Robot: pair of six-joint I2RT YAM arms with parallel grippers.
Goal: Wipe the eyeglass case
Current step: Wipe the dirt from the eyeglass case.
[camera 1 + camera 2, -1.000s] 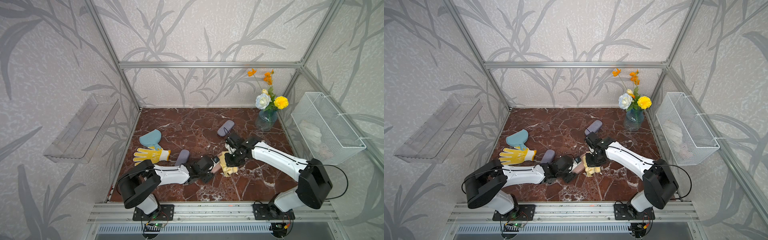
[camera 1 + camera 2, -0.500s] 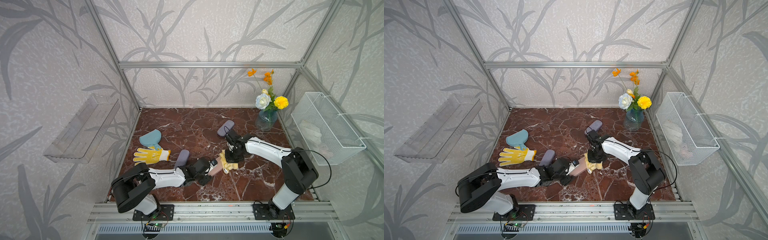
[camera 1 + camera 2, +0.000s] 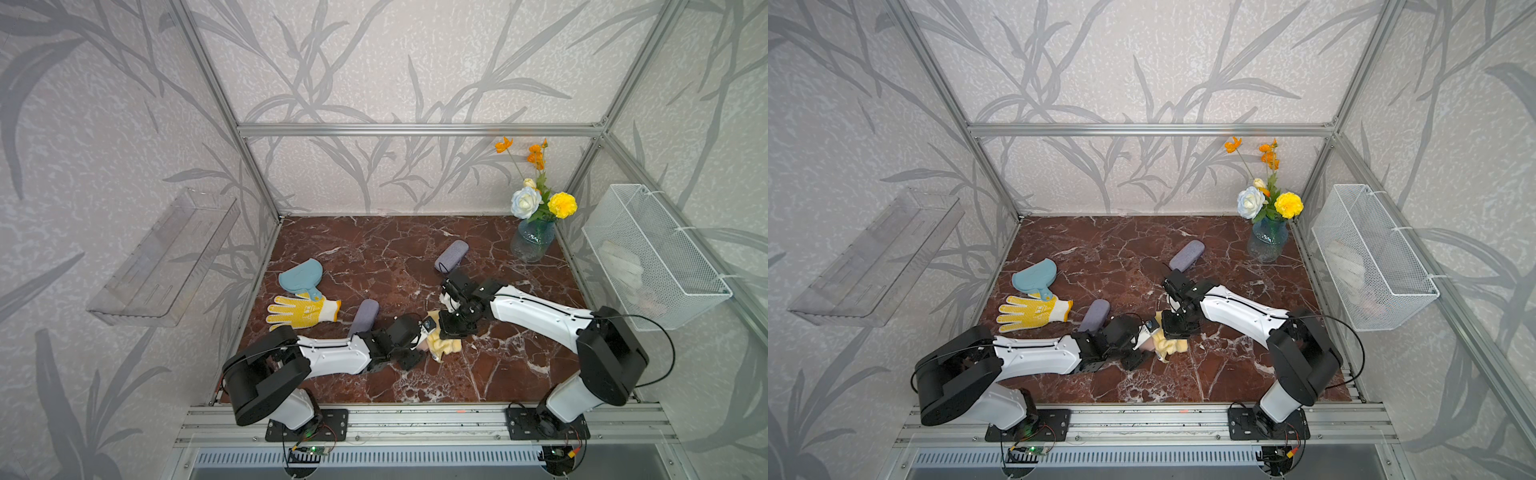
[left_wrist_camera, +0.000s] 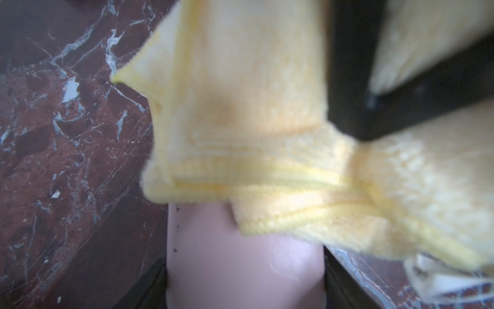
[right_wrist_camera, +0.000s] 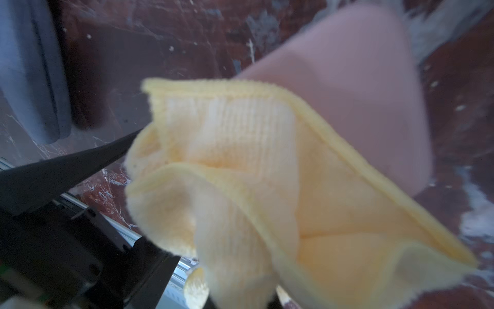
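Observation:
A pink eyeglass case lies low over the marble floor, and my left gripper is shut on its sides. Both top views show only a sliver of the case, between the two grippers. A folded yellow cloth drapes over the case's far end. My right gripper comes down from above, shut on the cloth. In the right wrist view the case sticks out beyond the cloth.
Two grey-purple cases lie on the floor, one just left of my left wrist. A blue dustpan and a yellow glove sit at the left. The flower vase stands back right, beside a wire basket.
The right arm swung its elbow in and back out while the cloth slid a little along the case. The left gripper kept hold of the case and barely shifted.

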